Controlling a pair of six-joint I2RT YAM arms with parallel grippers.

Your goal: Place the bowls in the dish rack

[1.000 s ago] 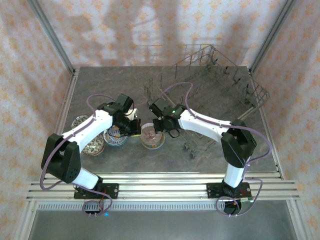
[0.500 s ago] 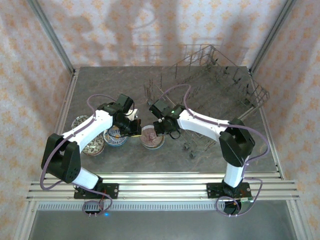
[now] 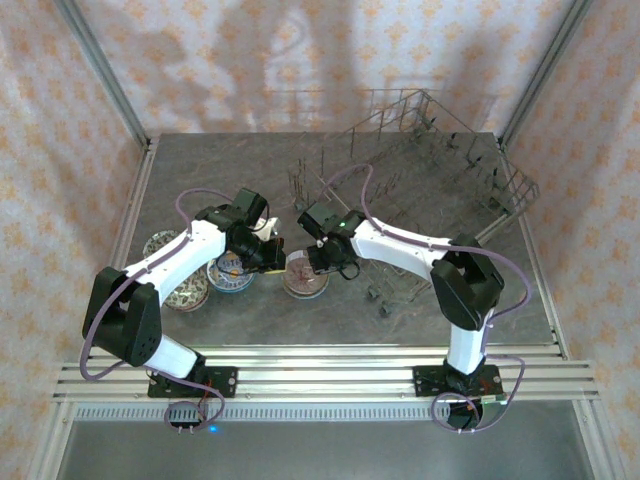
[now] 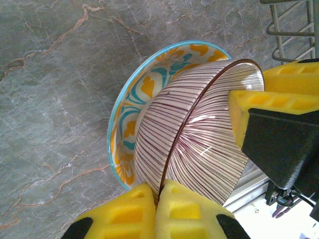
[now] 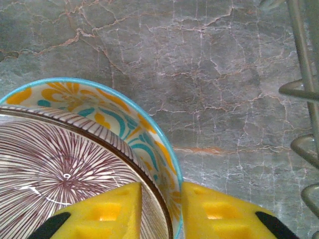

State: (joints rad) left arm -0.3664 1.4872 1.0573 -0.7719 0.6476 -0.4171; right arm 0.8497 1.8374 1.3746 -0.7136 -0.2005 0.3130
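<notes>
- Grey wire of the dish rack (image 3: 515,185) stands bare at the far right of the bench (image 3: 200,165). From above, no bowl sits among its tines, so by my reading nothing is loaded yet.
- Near the rack's near-left corner, a striped bowl (image 4: 199,134) lies tilted inside a blue-rimmed bowl (image 4: 132,104) (orange and teal on its inner wall). The pair rests on the bench.
- The left end effector (image 4: 158,199) is pinched tight on the striped bowl's rim, one pad on each face of the wall.
- The right end effector (image 5: 162,209) straddles the rims on another side, one pad within the striped bowl and the other outside the blue-rimmed bowl. Its jaws stand a little apart, and I cannot tell whether they press on anything.
- Three more bowls (image 3: 186,288) sit beside the left arm, well apart from the rack.
- The step in hand, as I judge it, is parting the nested pair or passing the striped bowl from one arm to the other before it goes to the rack.
- What is left is the whole load. Every bowl seen here has yet to be carried over and stood between the tines.
</notes>
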